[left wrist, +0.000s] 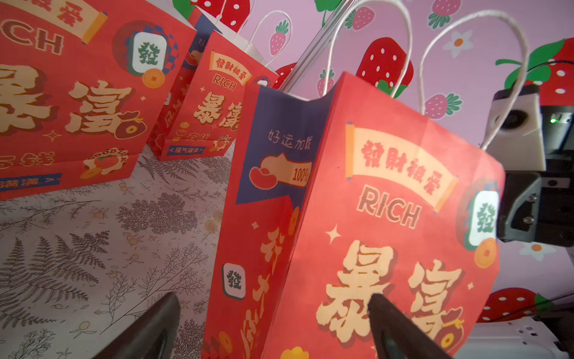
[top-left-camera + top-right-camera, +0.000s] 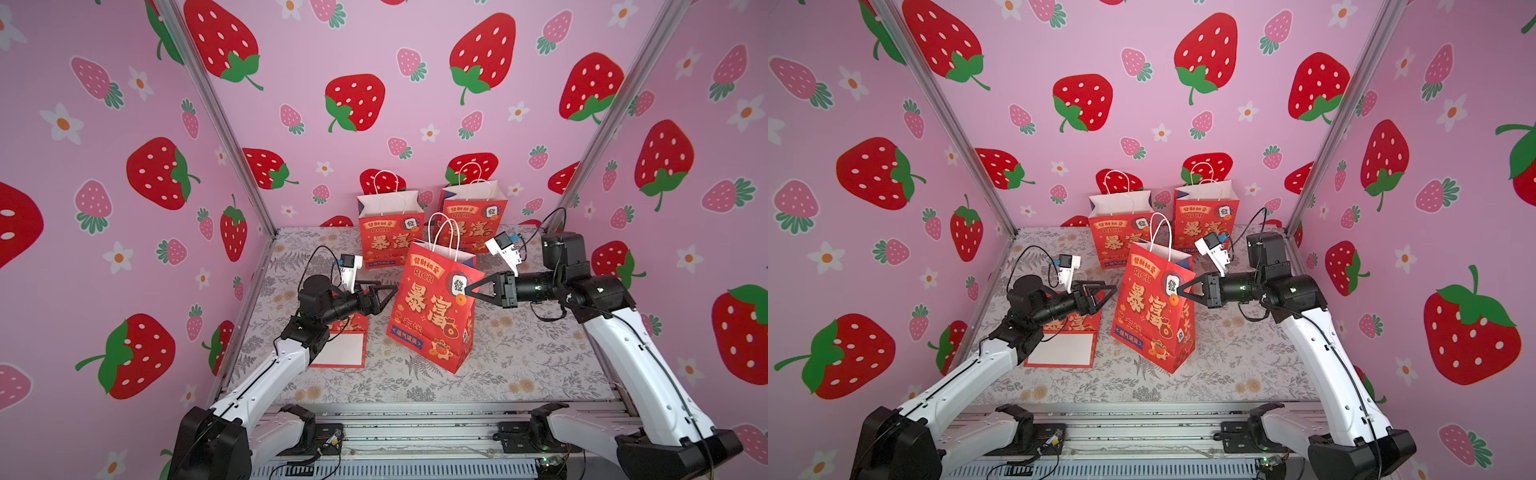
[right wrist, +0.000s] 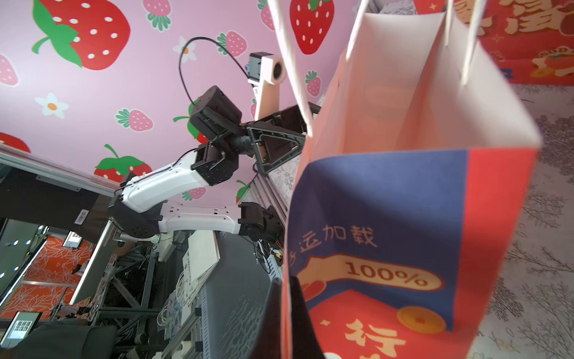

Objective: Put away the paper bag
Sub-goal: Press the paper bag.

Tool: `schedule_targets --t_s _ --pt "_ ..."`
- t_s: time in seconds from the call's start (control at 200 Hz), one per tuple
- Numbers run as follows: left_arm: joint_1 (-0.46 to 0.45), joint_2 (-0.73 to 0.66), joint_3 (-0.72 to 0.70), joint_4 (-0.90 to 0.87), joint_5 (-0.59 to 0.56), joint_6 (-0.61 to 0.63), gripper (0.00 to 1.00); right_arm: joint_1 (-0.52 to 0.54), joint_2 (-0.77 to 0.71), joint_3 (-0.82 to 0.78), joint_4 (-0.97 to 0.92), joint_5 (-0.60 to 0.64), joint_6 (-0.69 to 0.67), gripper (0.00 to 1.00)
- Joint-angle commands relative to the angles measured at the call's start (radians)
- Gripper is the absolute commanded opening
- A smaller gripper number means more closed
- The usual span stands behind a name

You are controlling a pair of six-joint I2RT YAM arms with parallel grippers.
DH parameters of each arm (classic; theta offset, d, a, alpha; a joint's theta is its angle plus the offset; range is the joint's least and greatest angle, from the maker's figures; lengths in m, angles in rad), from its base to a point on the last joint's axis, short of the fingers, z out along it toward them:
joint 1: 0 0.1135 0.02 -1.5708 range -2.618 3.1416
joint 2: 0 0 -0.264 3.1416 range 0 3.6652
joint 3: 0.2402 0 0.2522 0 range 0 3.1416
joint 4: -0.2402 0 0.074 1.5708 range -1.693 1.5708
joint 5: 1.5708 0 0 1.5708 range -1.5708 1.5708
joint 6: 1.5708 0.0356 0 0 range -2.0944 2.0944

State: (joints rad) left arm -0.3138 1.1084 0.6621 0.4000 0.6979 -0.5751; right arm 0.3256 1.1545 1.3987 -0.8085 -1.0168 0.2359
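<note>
Strawberry-print walls (image 2: 374, 62) close in a floral-patterned table (image 2: 519, 361). The paper bag (image 2: 428, 307) stands near its middle with its mouth open and its rope handles up. It looks slightly askew, and I cannot tell whether its base sits flat.

The right gripper (image 2: 467, 289) reaches in from the right and is pinched tight on the upper right edge of the bag's front panel. In the right wrist view its dark fingers (image 3: 289, 310) sit on either side of the paper. The left gripper (image 2: 390, 297) hovers just left of the bag with its jaws spread wide and nothing gripped between them. In the left wrist view the bag's left corner fold falls between the two fingers (image 1: 397, 329), but they look clear of the paper.

Two matching bags (image 2: 384, 237) stand upright against the far wall. A flattened bag (image 2: 343, 351) lies at the near left, partly under the left arm.

By my reading, the task is at an early stage. The bag is secured on one side only and has not been collapsed or moved to a resting place. Left to do, most likely, are a second grip on the left, folding the sides in, and laying the bag with the flattened one.
</note>
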Motion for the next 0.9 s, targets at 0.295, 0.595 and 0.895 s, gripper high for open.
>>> schedule_targets --t_s 0.295,0.595,0.895 --pt "-0.024 -0.007 0.019 0.201 0.177 -0.139 0.95 0.006 -0.036 0.039 0.09 -0.184 0.047 0.0" --pt "-0.051 0.029 0.027 0.303 0.209 -0.198 0.68 0.007 -0.021 0.06 0.09 -0.215 0.044 0.0" --pt "-0.056 0.001 0.023 0.302 0.196 -0.206 0.26 0.006 -0.02 0.102 0.03 -0.154 0.0 0.0"
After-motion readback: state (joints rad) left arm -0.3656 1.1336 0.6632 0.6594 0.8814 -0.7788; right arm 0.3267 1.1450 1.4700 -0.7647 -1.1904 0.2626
